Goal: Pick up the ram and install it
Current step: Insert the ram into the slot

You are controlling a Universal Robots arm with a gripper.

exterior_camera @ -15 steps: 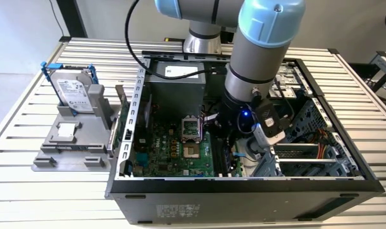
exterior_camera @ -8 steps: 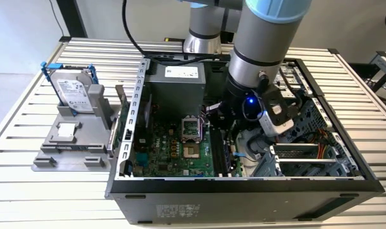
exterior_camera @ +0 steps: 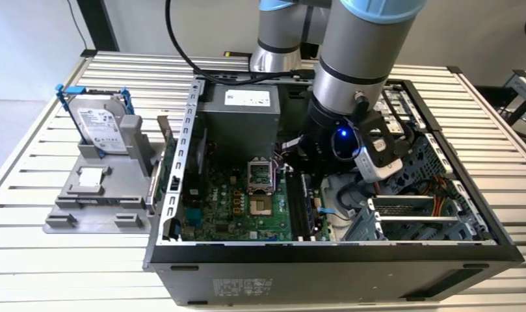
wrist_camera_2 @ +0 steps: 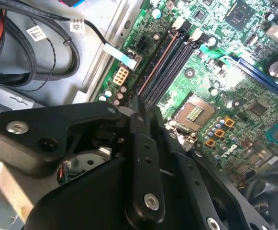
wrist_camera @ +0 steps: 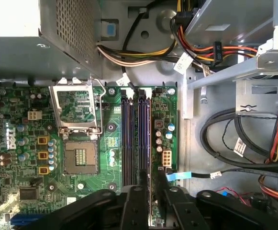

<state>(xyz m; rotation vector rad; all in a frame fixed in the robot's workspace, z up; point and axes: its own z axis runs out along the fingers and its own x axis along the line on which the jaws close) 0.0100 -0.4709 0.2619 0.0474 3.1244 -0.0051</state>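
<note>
Black gripper (wrist_camera: 150,191) fingers sit closest to the lens in both wrist views, closed together on the top edge of the ram (wrist_camera: 150,143), which stands on edge between them. That thin stick runs lengthwise along one of the memory slots (wrist_camera: 127,139) on the green motherboard (wrist_camera: 28,143), in the slot on the side away from the processor socket (wrist_camera: 80,155); whether it is fully seated cannot be told. In the second wrist view the ram (wrist_camera_2: 160,64) shows as a brownish strip lying along the dark slots, leading away from the gripper (wrist_camera_2: 136,108).

Seen from the exterior view, the arm (exterior_camera: 358,58) comes straight down into the open computer case (exterior_camera: 332,257), wrist vertical, with the gripper (exterior_camera: 306,175) low over the motherboard, on the socket's exterior-view right. Further from the socket, outside the case on the exterior view's left, a hard drive (exterior_camera: 98,120) in a blue frame stands upright in a grey holder (exterior_camera: 98,195) on the slatted table (exterior_camera: 37,260).
</note>
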